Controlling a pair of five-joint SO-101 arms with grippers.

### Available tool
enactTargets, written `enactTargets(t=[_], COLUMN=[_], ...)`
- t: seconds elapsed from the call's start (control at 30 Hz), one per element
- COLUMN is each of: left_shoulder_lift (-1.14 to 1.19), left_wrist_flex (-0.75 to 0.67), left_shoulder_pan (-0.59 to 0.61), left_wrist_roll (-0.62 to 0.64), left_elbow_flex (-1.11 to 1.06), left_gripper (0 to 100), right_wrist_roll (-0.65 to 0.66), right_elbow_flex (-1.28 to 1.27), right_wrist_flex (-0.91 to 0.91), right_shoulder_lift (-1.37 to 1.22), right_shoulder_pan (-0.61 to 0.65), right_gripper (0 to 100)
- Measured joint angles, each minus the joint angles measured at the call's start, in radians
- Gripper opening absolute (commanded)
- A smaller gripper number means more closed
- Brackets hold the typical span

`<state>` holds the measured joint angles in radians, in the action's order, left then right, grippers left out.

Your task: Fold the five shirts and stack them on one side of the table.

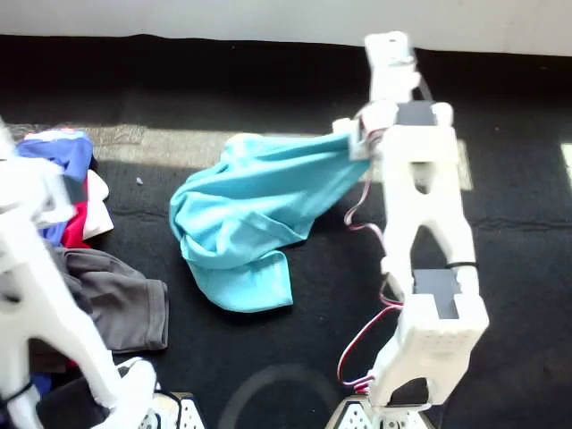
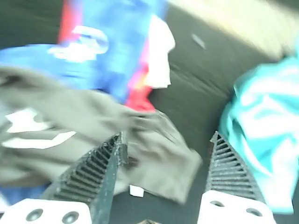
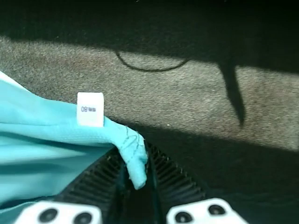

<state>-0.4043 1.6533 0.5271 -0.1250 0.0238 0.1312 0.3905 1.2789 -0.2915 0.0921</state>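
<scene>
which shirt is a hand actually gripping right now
The turquoise shirt: the right hand is shut on its edge. The grey shirt and blue shirt lie loose by the open left hand.

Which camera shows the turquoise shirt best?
The high view: the whole turquoise shirt shows, one corner in the right gripper. Right wrist view shows that pinched edge; left wrist view, one side.

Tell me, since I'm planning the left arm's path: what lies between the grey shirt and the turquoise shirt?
In the high view, a bare strip of dark table cover is all that separates the grey shirt from the turquoise shirt.
</scene>
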Motion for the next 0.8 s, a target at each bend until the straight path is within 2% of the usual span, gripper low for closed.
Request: enactTargets(t=[0.2, 0.37, 0.5, 0.57, 0.7, 0.8], left_shoulder_lift=[0.204, 0.361, 0.391, 0.396, 0.407, 0.413], left_wrist_flex=[0.0, -0.021, -0.052, -0.068, -0.13, -0.219], left_shoulder_pan=[-0.269, -0.387, -0.463, -0.511, -0.597, -0.652], left_wrist_roll=[0.0, 0.0, 0.0, 0.0, 0.0, 0.017], left_elbow_flex=[-0.078, -0.061, 0.023, 0.091, 0.178, 0.186], left_gripper=[27, 27, 27, 27, 27, 27], right_wrist_roll=[0.123, 0.236, 0.265, 0.27, 0.27, 0.276], right_elbow_flex=[0.324, 0.489, 0.506, 0.506, 0.506, 0.506], right_wrist_flex=[0.261, 0.439, 0.47, 0.47, 0.474, 0.474], right_shoulder_lift=[-0.003, -0.003, -0.003, -0.003, -0.003, -0.003], right_shoulder_pan=[-0.121, -0.173, -0.175, -0.175, -0.187, -0.23], right_gripper=[0.6, 0.6, 0.9, 7.0, 29.7, 28.0])
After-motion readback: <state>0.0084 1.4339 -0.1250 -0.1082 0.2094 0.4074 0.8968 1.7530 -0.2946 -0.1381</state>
